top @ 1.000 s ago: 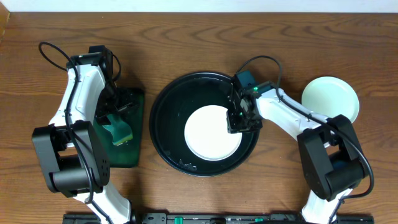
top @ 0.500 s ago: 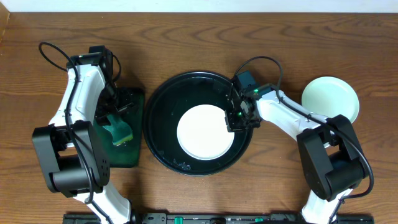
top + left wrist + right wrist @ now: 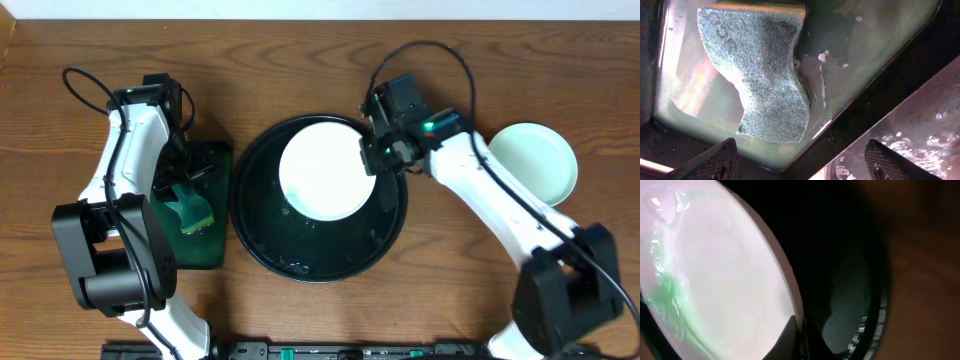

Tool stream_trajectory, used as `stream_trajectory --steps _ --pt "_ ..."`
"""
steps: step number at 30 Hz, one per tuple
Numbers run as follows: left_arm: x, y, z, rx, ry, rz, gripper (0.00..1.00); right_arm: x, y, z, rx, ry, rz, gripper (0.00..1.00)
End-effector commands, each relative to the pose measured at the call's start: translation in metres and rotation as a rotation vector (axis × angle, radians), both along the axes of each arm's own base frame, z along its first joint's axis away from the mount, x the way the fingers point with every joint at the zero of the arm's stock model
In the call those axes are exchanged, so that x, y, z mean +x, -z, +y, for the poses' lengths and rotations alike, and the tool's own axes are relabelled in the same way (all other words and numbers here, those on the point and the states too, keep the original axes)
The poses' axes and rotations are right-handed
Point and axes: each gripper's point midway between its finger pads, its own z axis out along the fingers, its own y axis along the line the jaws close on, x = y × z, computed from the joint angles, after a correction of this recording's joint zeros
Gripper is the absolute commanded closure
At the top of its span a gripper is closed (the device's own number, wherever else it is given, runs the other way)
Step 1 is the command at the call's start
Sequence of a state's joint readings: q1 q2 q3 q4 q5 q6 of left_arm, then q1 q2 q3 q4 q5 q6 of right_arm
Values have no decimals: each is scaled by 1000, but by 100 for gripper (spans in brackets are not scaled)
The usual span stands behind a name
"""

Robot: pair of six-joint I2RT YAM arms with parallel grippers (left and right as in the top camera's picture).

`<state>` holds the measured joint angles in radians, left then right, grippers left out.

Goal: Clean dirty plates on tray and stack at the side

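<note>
A white plate point(image 3: 322, 168) hangs tilted over the far half of the black tray point(image 3: 300, 245). My right gripper point(image 3: 373, 155) is shut on its right rim. In the right wrist view this plate point(image 3: 720, 275) carries teal-green smears on its left side, with my right gripper point(image 3: 801, 337) pinching its edge above the tray point(image 3: 875, 330). A second plate, pale green, lies on the table at the far right. My left gripper point(image 3: 193, 183) is open above a green sponge point(image 3: 190, 208). In the left wrist view the sponge point(image 3: 760, 75) lies ahead of my left gripper point(image 3: 800, 165), untouched.
The sponge lies in a dark-green rectangular tray point(image 3: 215, 245) holding cloudy water, just left of the black tray. Wet streaks show on the black tray's bottom. The brown wooden table point(image 3: 450, 290) surrounds everything.
My right gripper has shut on the plate's rim and lifted it up and toward the tray's far side. The black tray slid slightly left. The left arm has not moved.
</note>
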<state>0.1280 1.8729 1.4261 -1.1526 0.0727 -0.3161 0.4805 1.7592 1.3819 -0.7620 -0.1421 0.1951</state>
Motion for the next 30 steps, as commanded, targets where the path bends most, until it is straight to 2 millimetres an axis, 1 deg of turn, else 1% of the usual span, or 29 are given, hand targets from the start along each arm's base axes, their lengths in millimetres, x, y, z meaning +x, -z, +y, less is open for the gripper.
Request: stream_trajectory --steps 1,4,7,10,17,20,25,30 --pt "-4 1 0 -2 9 13 18 3 -16 -6 -68 -41 -82 99" --pt "-4 1 0 -2 8 13 18 3 -20 -13 -130 -48 -113 99" --pt "-4 1 0 -2 8 13 18 3 -23 -16 -198 -64 -155 99" --pt "-4 1 0 -2 8 13 18 2 -25 -15 -259 -80 -192 99" --pt "-4 1 0 -2 8 13 18 -3 -32 -3 -346 -113 -259 99" --pt "-4 1 0 -2 8 13 18 -2 -42 -2 -390 -109 -297 99" --pt "-4 1 -1 -2 7 15 18 0 -66 0 -495 -130 -380 99" --pt "-4 1 -5 -27 2 13 18 -2 -91 9 -600 -184 -480 99"
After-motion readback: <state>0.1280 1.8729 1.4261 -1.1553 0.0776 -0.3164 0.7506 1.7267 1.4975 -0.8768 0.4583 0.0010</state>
